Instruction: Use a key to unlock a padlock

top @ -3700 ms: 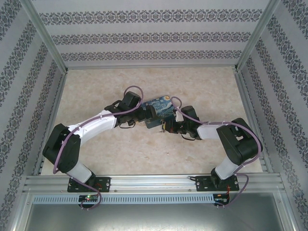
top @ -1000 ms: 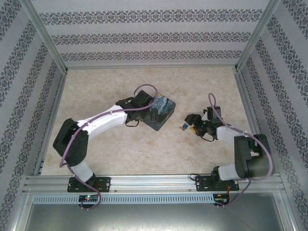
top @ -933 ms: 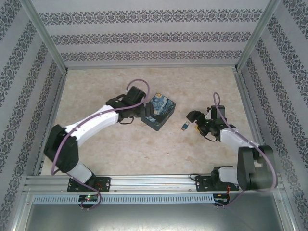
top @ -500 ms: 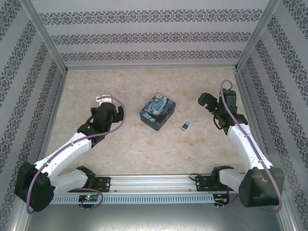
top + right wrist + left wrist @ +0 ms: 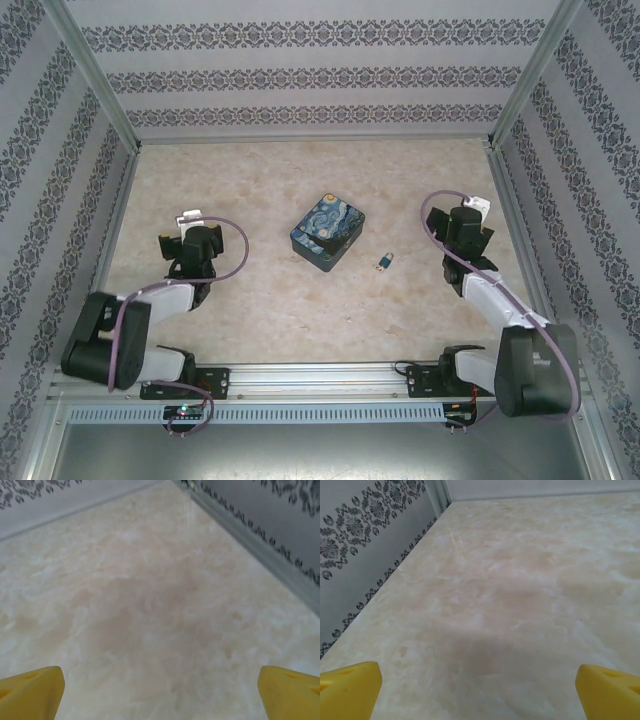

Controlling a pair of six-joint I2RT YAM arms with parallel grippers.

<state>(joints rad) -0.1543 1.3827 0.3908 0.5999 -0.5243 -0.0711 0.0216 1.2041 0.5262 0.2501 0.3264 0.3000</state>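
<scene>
Padlock lies flat, painted face up, mid surface. Key is at its end opposite the shackle, touching it and seemingly in the lock. Can't tell from here if the shackle is open.

Both my claws are spread wide and empty: left claw and right claw each have bare marble between the yellow tips. Arms are folded near the side walls, well apart from both things.

Risks, imo:
- Key is tiny and thin, so a pinch could clip it crooked.
- Nothing holds the padlock, so turning the key would prob slide or spin it unless my left claw braces it first.
- How the key sits in the lock isn't clear, so a bad guess means a wrong approach angle.

Views: top cam gives padlock–key layout and arm poses. Wrist cams give finger spread up close, plus wall edges and bare marble.
</scene>
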